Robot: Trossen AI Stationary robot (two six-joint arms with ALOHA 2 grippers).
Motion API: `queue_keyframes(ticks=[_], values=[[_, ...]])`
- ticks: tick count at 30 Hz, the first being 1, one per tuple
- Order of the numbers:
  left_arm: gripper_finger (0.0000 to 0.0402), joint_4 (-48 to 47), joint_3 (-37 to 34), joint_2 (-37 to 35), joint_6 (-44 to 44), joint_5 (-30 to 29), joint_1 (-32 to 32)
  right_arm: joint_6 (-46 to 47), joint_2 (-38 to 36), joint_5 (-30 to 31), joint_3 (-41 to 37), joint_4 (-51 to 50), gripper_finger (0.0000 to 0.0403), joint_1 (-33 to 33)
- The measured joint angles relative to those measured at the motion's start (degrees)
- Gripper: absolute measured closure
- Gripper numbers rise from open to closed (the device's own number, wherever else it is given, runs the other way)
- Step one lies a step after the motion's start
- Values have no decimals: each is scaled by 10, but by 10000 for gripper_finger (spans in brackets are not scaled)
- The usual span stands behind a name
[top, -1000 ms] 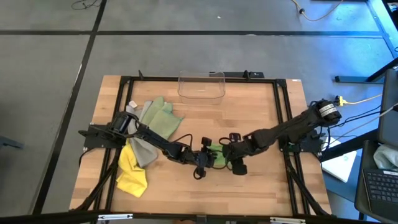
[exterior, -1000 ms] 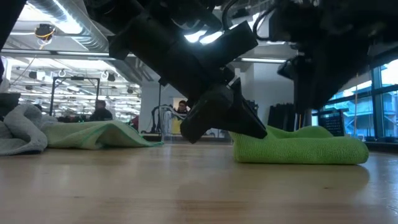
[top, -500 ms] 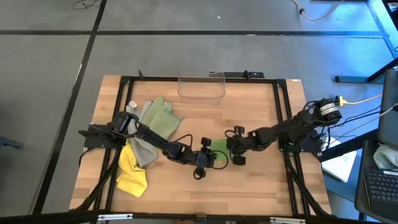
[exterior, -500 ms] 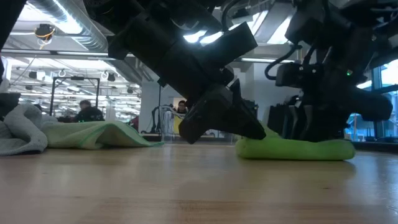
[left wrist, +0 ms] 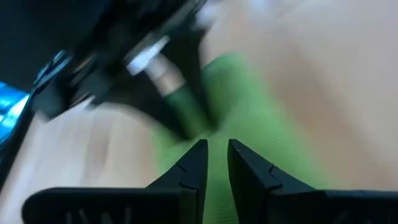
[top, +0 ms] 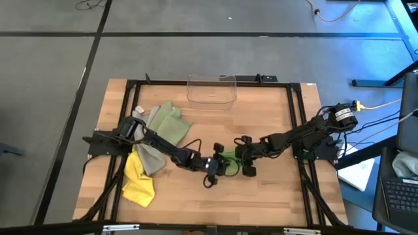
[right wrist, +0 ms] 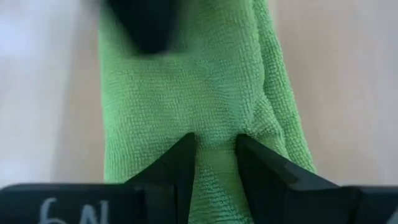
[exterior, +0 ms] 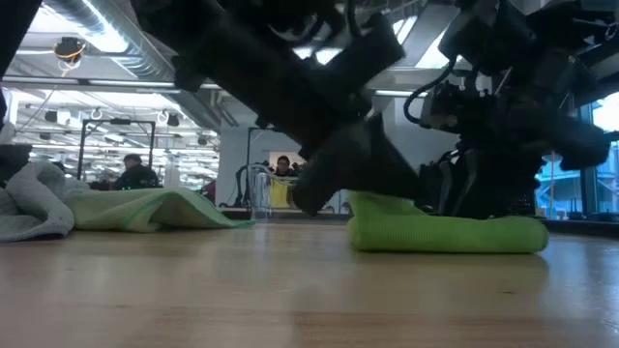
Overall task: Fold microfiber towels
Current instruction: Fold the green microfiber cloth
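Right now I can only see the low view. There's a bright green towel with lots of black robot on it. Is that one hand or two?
Observer: Two. From above, the left hand and right hand meet over the bright green towel mid-table.
Operator: Is anyone holding it?
Observer: The right wrist view shows the right hand pinching a ridge of it.
Operator: Where's the yellow one?
Observer: The yellow towel lies crumpled near the left arm's base.

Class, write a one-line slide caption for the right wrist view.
Right gripper pinches a fold of the bright green towel on the wooden table.
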Motion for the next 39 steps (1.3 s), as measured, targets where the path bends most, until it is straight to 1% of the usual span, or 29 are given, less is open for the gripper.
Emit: queue_keyframes(ticks=[3,6,8,11,15,19,21,24,27,31,33,35,39], values=[[345,-42,0,0,-32,5,24,11,0,-21,6,-1,281,2],[345,-78,0,0,-76,33,41,14,0,-20,10,0,281,5],[345,-86,0,0,-92,43,45,13,0,-20,12,-1,281,9],[345,-82,0,0,-92,42,40,11,0,-10,18,-2,281,12],[345,-57,0,0,-75,42,25,-5,0,29,33,-5,281,21],[345,-35,0,0,-57,26,12,-18,-2,70,54,-5,281,34],[345,-34,0,0,-53,17,10,-16,-2,72,59,-6,281,39],[345,-33,0,0,-51,7,6,10,-2,73,55,-14,281,50],[345,-50,0,0,-43,-10,4,47,-2,105,37,-32,281,64],[345,-93,0,-2,-19,-96,-10,86,-2,167,13,-47,281,89],[345,-109,0,-4,-17,-129,-18,104,-2,174,0,-44,281,97],[345,-116,0,-5,-17,-148,-23,121,-3,175,-11,-40,281,103],[345,-119,0,-21,-16,-159,-29,146,-4,183,-38,-10,281,114]])
